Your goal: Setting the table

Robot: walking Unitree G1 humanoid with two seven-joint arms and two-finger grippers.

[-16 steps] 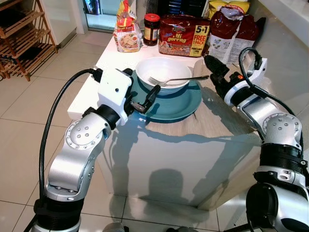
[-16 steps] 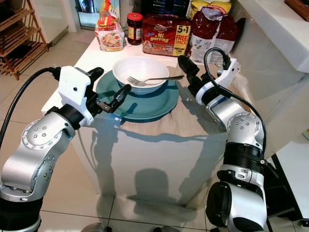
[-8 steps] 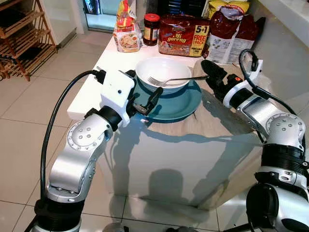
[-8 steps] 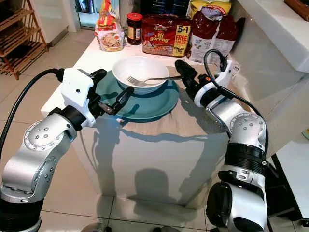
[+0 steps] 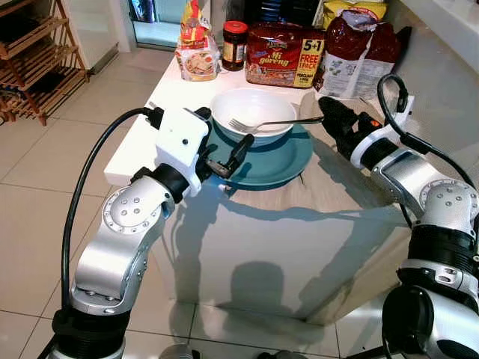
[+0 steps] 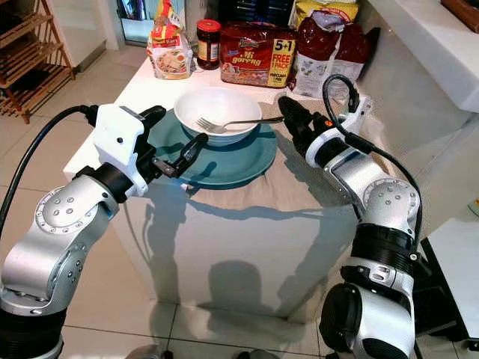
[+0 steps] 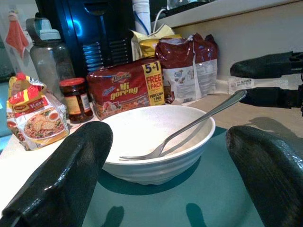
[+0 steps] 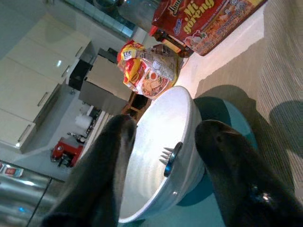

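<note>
A white bowl (image 5: 253, 111) stands on a teal plate (image 5: 283, 163) on the white table (image 5: 142, 142). A silver fork (image 5: 278, 123) lies in the bowl, tines down, with its handle over the rim pointing right. My left gripper (image 5: 224, 129) is open at the plate's near-left edge, its fingers (image 7: 61, 184) spread narrower than the bowl (image 7: 156, 142). Just right of the fork handle's tip, my right gripper (image 5: 327, 108) is open. In the right wrist view the handle's end (image 8: 171, 160) shows between the fingers (image 8: 113, 156), not touched.
At the table's far end stand a red noodle multipack (image 5: 283, 56), a dark jar (image 5: 234, 45), a small noodle packet (image 5: 197, 58) and red bags (image 5: 359, 48). A beige cloth (image 5: 337, 187) covers the right side. A wooden rack (image 5: 34, 60) stands on the floor at left.
My right gripper edged toward the fork handle, then drew back slightly to the right. The left arm nudged a little closer to the plate. Bowl, plate and fork have not moved.
</note>
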